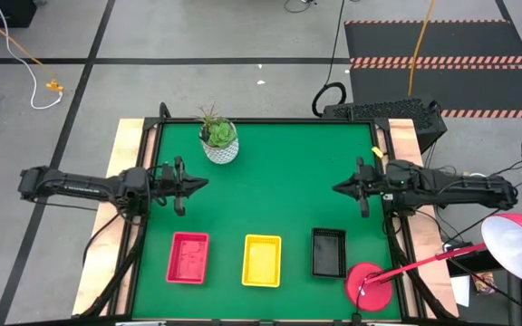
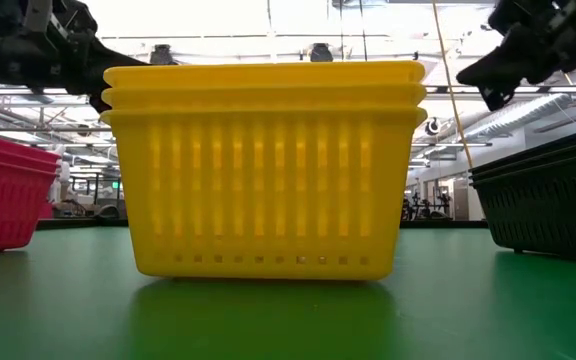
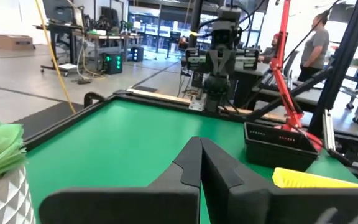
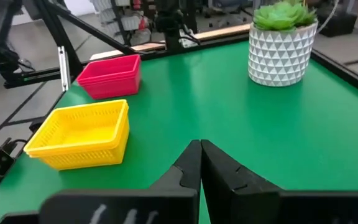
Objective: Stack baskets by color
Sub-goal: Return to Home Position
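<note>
Starting at the near edge of the tabletop (image 1: 279, 195), three basket stacks are recorded in a row, set apart from one another. The red stack (image 1: 188, 257) is placed toward the near left corner, the yellow stack (image 1: 262, 260) at the middle of that edge, and the black stack (image 1: 328, 252) toward the near right corner. In the low view three nested rims are counted on the yellow stack; layered rims are also seen on the red and black stacks at either side, but their count is not resolved. A round red lamp base (image 1: 368, 288) is noted at the near right corner, just beside the black stack.

Farther in, at mid-depth, both arms are held level above the green surface, pointed toward each other and well apart. The left gripper (image 1: 203, 185) is located near the left edge. In its wrist view the fingers are seen pressed together, with nothing between them. The right gripper (image 1: 337, 187) is located near the right edge, fingers likewise closed on nothing. Neither gripper is in contact with any basket.

Toward the far edge, left of centre, a white patterned plant pot (image 1: 220, 145) with a green succulent is recorded, upright.

Beyond the table, a person (image 3: 319, 43) in a grey shirt is seen.
</note>
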### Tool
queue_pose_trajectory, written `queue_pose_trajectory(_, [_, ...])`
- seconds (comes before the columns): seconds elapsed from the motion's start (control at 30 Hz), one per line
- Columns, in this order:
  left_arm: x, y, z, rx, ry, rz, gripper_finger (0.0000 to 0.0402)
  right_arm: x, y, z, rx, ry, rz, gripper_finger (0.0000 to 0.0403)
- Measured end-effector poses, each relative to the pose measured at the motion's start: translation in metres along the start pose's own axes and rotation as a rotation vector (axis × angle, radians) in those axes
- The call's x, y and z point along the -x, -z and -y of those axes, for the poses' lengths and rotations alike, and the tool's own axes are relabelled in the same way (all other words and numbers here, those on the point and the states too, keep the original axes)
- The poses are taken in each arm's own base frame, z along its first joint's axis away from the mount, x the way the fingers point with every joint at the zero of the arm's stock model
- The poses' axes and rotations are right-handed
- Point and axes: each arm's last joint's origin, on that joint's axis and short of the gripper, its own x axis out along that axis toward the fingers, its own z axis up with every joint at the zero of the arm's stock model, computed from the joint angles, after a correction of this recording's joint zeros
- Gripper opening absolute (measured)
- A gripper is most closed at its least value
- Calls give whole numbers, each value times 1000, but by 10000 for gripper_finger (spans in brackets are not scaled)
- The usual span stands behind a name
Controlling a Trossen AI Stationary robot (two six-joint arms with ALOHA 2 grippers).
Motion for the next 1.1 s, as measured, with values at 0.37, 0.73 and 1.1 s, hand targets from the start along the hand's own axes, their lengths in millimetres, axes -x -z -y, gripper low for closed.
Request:
queue_pose_trajectory(0.37, [12,0,-2,39,-7,-22,1,17,32,4,11,-67,144,0])
queue_pose_trajectory(0.73, [22,-3,-3,72,-4,10,2,4,52,5,15,-181,265,0])
queue_pose_trajectory(1.1, [23,27,-8,122,-36,-52,3,2,52,3,43,-259,311,0])
